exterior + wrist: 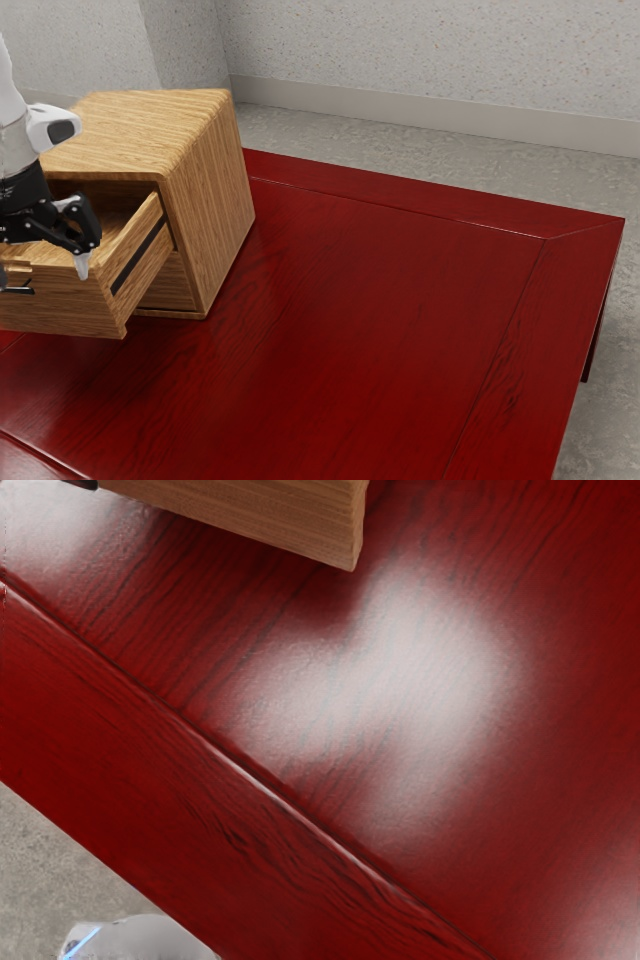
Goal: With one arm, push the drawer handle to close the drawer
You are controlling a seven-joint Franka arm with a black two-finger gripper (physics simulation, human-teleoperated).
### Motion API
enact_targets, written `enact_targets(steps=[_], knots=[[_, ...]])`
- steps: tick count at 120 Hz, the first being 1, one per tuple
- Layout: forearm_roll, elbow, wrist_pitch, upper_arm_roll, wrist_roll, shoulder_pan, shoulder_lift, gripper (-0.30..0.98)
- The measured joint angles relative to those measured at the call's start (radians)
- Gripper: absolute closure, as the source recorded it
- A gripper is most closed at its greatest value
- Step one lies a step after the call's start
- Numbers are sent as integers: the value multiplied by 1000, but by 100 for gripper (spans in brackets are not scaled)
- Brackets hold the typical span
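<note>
In the exterior view, my black gripper [42, 268] is at the far left, its two fingers spread apart, in front of the wooden cabinet [205, 190] and close to the pulled-out drawer [65, 312]. One light fingertip overlaps the drawer's upper edge; whether it touches cannot be told. A dark handle [20, 290] shows partly on the drawer front at the left border. From the wrist camera, the wooden drawer [240, 515] appears along the upper edge, with a dark piece, probably its handle [84, 483], at the corner. Nothing is held.
The cabinet and drawer stand on a dark red table [330, 330], whose raised border strip [200, 810] runs diagonally across the wrist view. A pale rounded robot part [145, 938] is low in that view, over the grey floor [40, 870].
</note>
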Motion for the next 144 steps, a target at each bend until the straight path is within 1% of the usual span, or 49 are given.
enact_targets(steps=[6,12,28,52,61,84,90,106,118,130,144], knots=[[-21,-27,27,-36,-26,69,-3,0],[-42,-54,52,-51,-48,94,-6,0],[-69,-114,104,-49,-69,89,-8,0],[-79,-213,154,-40,-43,18,-64,0],[-80,-221,165,-7,-11,26,-61,0],[-56,-234,136,-4,107,38,-47,0],[-49,-231,126,4,148,63,-41,0],[-3,-236,136,9,269,91,-36,1],[13,-239,178,11,379,129,-20,9],[16,-250,233,15,493,163,7,22],[14,-264,300,16,618,169,37,38]])
